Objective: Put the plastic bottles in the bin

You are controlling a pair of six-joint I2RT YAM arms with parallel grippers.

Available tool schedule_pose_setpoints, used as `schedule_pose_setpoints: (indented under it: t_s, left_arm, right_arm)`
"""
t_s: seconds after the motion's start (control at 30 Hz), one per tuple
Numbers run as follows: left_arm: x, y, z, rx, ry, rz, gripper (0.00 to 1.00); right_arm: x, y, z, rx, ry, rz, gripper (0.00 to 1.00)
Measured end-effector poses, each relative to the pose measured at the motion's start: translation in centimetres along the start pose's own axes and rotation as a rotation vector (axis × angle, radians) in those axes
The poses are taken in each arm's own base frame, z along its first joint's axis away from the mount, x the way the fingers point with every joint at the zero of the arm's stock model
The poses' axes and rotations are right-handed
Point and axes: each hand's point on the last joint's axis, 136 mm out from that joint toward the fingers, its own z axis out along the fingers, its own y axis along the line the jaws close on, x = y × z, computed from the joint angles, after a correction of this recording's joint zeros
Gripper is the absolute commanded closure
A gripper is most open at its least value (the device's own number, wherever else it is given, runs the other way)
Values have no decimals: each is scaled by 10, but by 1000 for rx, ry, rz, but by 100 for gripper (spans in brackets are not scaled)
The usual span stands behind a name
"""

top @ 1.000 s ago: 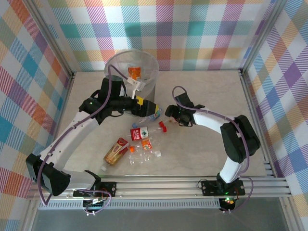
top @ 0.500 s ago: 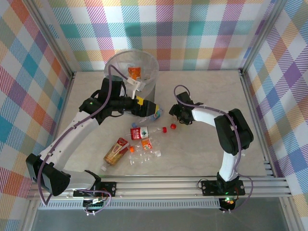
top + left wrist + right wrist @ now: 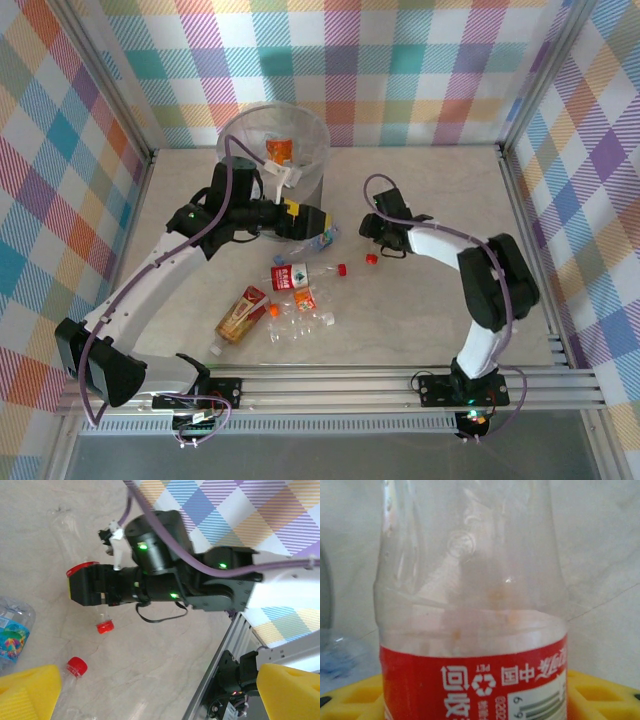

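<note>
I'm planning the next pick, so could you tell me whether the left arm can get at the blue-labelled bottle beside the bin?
Probably yes: the left gripper hovers right by the blue-labelled bottle, jaws wide open, and nothing lies on top of it.

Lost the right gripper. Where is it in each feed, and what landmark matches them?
Top external: right gripper right of centre, just above a small red cap.
Left wrist: left of centre, the same cap below it.
Right wrist: its yellow fingers along the bottom edge, a red-label bottle between them.
Landmark: that red cap, in the top and left wrist views.
</note>
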Motion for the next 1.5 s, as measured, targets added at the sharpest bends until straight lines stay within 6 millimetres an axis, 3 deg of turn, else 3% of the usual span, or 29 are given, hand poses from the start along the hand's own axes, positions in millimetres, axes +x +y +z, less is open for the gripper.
schedule_pose_setpoints:
  t_s: [0.23, 0.43, 0.53, 0.77, 0.93, 1.07, 1.27, 1.5]
  left_arm:
    - [-10, 12, 18, -10, -28, -139, 0]
    - [-25, 14, 28, 14, -77, -212, 0]
    - [-34, 12, 30, 33, -108, -218, 1]
    - [-44, 17, 48, 72, -132, -243, 4]
    - [-42, 24, 66, 95, -109, -259, 8]
    - [-42, 15, 78, 132, -93, -246, 14]
    - [-40, 3, 87, 164, -79, -227, 23]
    - [-41, 2, 87, 164, -80, -223, 41]
  right_arm:
    - [-21, 33, -67, -209, -133, -195, 44]
    - [-23, 60, -119, -390, -184, -320, 43]
    - [-18, 71, -142, -474, -194, -360, 41]
    - [17, 89, -183, -653, -146, -439, 41]
    - [38, 94, -199, -723, -103, -475, 42]
    - [47, 93, -199, -732, -68, -482, 42]
    - [50, 94, -200, -743, -54, -491, 42]
    - [51, 95, -201, -751, -53, -496, 42]
